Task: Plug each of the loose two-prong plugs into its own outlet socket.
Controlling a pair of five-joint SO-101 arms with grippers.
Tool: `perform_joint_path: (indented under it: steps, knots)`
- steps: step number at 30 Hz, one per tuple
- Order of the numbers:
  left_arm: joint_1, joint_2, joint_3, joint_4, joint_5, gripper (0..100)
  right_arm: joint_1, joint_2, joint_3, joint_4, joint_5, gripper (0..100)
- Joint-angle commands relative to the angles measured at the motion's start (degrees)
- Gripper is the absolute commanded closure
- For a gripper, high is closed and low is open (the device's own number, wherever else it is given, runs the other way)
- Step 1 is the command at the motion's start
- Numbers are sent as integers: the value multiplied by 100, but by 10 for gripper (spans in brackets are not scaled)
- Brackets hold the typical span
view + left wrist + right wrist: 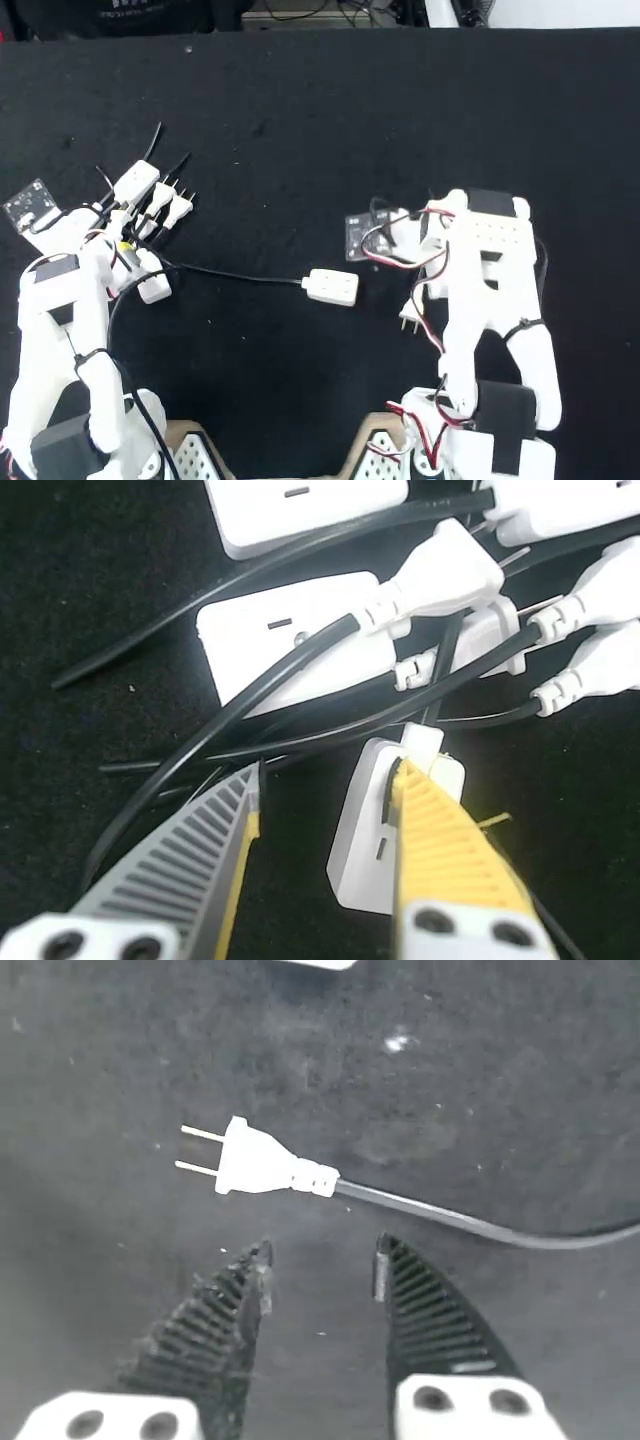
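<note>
A loose white two-prong plug (255, 1158) lies on the black table just beyond my open right gripper (322, 1255), its black cord (470, 1222) trailing off. From above, that plug (410, 320) peeks out beside the right gripper (418, 298). A single white outlet socket (330, 287) sits mid-table on a black cord. My left gripper (325, 780) is open over a tangle of cords; a small white socket (365, 840) rests against its yellow finger (440, 850). Ahead lie a white outlet block (290, 645) and several white plugs (440, 570). This cluster (150, 205) is by the left gripper (135, 262).
Black cords (230, 720) cross between the left fingers and over the sockets. Another white socket (300, 500) lies farther on. A small circuit board (362, 235) sits by the right arm, another (30, 205) by the left. The table's far end is bare black cloth (400, 110).
</note>
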Motion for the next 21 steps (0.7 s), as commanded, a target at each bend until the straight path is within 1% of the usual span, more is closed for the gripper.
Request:
perform_joint_path:
  steps: [1,5,10,14,19,21]
  knots:
    - [31,-149,-66,-62,-123,787,88,-242,180,-484,782,824]
    - [31,-149,-66,-62,-123,787,88,-215,602,-923,1380,783]
    - [40,-105,-75,-62,-123,787,62,-198,1147,-1829,1486,783]
    - [40,-105,-75,-62,-123,787,88,-207,1815,-2303,1873,783]
    - [48,-105,-40,-185,-123,787,18,-224,2466,-3218,1890,784]
    - [48,-97,-22,-264,-123,787,-35,-251,2598,-3429,1723,814]
